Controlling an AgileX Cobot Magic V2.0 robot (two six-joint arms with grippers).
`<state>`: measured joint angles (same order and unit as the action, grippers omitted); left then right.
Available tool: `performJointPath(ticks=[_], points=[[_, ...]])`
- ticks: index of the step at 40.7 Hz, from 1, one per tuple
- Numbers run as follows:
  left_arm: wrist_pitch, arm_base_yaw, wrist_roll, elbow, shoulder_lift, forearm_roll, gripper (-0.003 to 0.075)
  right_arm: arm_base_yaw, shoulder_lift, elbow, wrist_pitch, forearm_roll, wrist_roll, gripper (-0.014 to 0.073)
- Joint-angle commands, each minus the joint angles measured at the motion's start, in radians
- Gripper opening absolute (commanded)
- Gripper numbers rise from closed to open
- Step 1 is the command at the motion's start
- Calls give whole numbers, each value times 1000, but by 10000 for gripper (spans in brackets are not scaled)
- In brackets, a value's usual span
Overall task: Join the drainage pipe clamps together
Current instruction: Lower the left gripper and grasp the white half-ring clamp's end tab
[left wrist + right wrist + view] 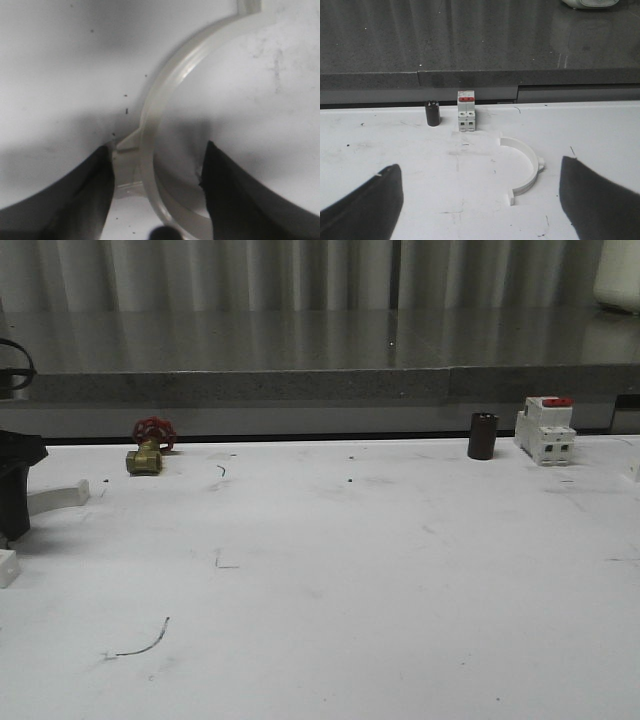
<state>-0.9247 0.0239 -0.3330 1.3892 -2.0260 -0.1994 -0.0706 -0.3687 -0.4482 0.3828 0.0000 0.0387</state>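
Observation:
One drainage pipe clamp (pixel 165 85), a white half-ring, lies on the white table with its band running between the fingers of my left gripper (pixel 157 146). The jaws stand astride it: one finger (pixel 85 195) is against the clamp's outer lug, and a gap shows between the band and the other finger (pixel 235 195). In the front view that gripper (pixel 15 490) is at the far left edge, with a clamp end (pixel 58 497) sticking out beside it. The second clamp (pixel 525 167) lies flat ahead of my right gripper (pixel 480 200), which is wide open and holds nothing.
A brass valve with a red handwheel (pixel 152 445) sits at the back left. A black cylinder (pixel 482 435) and a white circuit breaker with a red switch (pixel 545 430) stand at the back right, just beyond the second clamp. A dark counter (pixel 320 350) runs behind the table.

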Motion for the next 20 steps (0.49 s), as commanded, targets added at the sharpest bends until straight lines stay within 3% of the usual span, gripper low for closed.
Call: performJointPath(ticks=[1, 10, 20], points=[[6, 1, -9, 28, 50, -19, 268, 0, -15, -33, -70, -6, -5, 651], [6, 1, -9, 28, 50, -19, 147, 0, -15, -33, -70, -6, -5, 651], [8, 1, -9, 28, 50, -19, 115, 0, -15, -33, -70, -6, -5, 651]])
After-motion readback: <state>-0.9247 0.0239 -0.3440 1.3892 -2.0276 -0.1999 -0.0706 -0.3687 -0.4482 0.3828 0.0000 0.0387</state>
